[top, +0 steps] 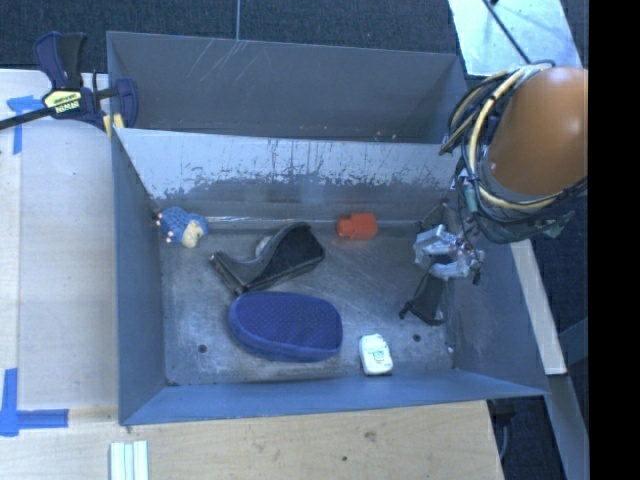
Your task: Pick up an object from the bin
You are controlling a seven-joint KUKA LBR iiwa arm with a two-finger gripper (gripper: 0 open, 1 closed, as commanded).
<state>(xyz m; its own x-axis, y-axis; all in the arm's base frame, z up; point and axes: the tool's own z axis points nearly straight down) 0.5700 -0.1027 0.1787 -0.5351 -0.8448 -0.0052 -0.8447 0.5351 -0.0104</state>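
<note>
Take the blue oval pad (285,326) as your landmark. It lies flat on the floor of the grey bin (300,98), toward the near wall and a little left of the middle. Your claw (423,310) is well to the right of that pad, close to the bin's right wall. It hangs down from the arm's orange cover (540,128) and its loop of cables (478,118). The claw's dark lower end is low over bare bin floor, apart from every loose thing. From this angle you cannot tell whether the claw is open or closed, because the dark end reads as a single slanted shape.

The thing nearest the claw is a small white piece (376,354), with what may be a pale greenish mark on top. It lies just beyond the pad's right end, nearer the front wall. Just behind the pad's far edge, perhaps touching it, is a black object (275,256) with a rounded body and a flat, handle-like arm pointing left. Farther back from the pad and to its right, a small orange block (357,227) sits at the foot of the back wall. Back and left of the pad, also at the foot of that wall, lies a small blue and yellowish toy (182,227).
</note>
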